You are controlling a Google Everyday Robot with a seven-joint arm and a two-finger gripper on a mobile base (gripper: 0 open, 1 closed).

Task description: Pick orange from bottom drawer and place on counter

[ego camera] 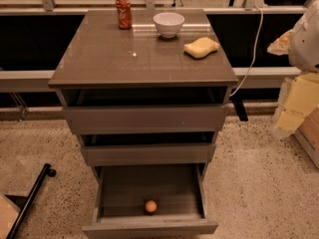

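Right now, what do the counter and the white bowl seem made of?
The counter looks like glossy laminate or glass, judging by its reflections. The bowl is likely glazed ceramic: smooth, white, shiny. The gripper sits at the right edge, away from both.

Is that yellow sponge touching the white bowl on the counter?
Apart. The camera view shows a strip of bare counter between the sponge and the bowl. The gripper is in view at the right edge.
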